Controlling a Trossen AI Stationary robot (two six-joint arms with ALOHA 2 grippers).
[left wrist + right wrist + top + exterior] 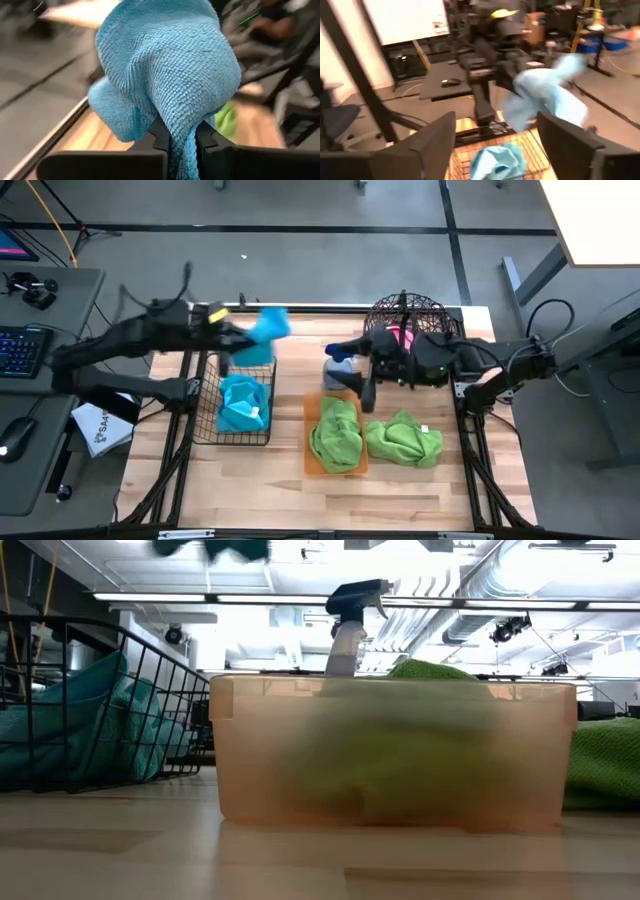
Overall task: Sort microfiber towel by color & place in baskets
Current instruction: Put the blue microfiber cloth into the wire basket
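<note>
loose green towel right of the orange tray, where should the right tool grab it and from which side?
Take the loose green towel from straight above, pinching the raised fold near its middle. It lies crumpled in a heap on the table, beside the orange tray, so its edges look too flat to catch. The open right tool is nearest.

Lab room, grey floor.
Side desk with keyboard; white table; ceiling strip lights.

On the white paper sheet lying just off the right edge of the desk, dark letters read about "SAAS". The rest of its print is too small to read.
</note>
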